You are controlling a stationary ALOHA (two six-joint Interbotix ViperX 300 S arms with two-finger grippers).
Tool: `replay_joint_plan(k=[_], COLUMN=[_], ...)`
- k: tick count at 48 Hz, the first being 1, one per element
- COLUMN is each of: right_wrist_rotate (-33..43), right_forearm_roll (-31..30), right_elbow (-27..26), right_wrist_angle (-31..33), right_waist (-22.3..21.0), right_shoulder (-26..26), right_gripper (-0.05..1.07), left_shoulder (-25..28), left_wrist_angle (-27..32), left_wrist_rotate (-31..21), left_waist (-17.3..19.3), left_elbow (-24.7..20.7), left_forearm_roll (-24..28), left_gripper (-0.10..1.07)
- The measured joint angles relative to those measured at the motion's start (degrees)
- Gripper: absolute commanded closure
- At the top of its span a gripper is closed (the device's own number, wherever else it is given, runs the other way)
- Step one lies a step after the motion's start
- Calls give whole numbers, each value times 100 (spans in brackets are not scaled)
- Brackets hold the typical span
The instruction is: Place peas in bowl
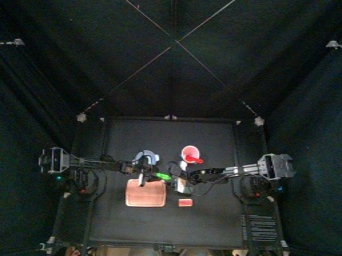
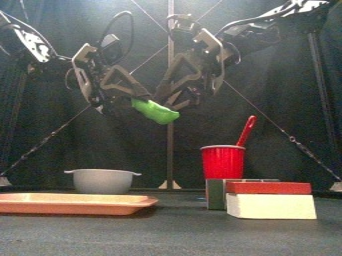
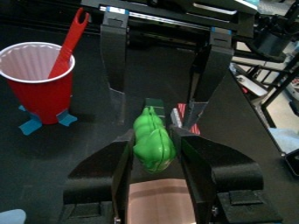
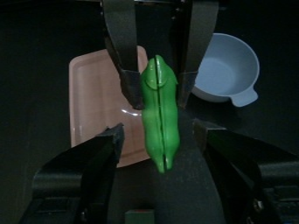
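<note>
Two black jointed arms with looping black cables, each ending in a black two-jawed pincer point(image 2: 134, 95).

Open air under the raised peas point(image 2: 155, 110), above bowl point(image 2: 103, 180) and board point(image 2: 74, 204)

The peas point(image 4: 159, 112) look like glossy smooth plastic; the bowl point(image 4: 229, 68) matt plastic; the board point(image 4: 96, 96) smooth; the worktop point(image 2: 174, 232) matt black.

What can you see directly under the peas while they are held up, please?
In the right wrist view, the tan board lies below the peas, with the pale bowl off to one side. The pod covers part of the board.
</note>
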Motion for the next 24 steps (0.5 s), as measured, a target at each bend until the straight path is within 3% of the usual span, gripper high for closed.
replay_joint_plan(k=[13, 24], right_wrist_rotate=[0, 53], right_forearm_roll=[0, 26], right_elbow=[132, 413], right_wrist_angle=[237, 290], right_waist=[0, 9], right_shoulder=[-70, -334], right_gripper=[8, 8], left_shoulder=[-9, -167], left_wrist_angle=[9, 0], left_wrist_rotate=[35, 53], left_waist=[44, 378], left_elbow=[132, 396], left_forearm_roll=[0, 0], left_gripper=[38, 38])
